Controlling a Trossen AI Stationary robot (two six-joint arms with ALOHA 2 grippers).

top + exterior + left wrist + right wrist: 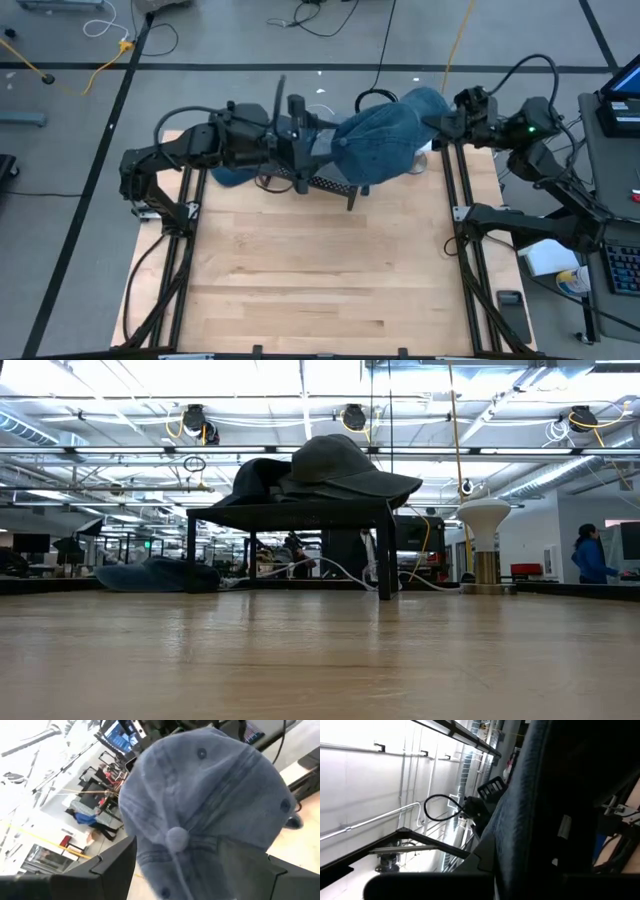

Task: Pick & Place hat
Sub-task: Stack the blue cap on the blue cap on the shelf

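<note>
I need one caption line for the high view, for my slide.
Both arms reach over the table's far edge, where a blue denim cap is held above a small dark stand.

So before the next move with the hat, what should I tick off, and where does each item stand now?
1. Hat resting on the black stand: no, it is held up in the air.
2. Left gripper reaching the hat: ok, beside its crown.
3. Left grip on the hat: not yet.
4. Right gripper at the hat's far side: ok, close against the fabric.
5. Right grip on the hat: ok.
6. Wooden table in front of the stand bare: ok.
</note>
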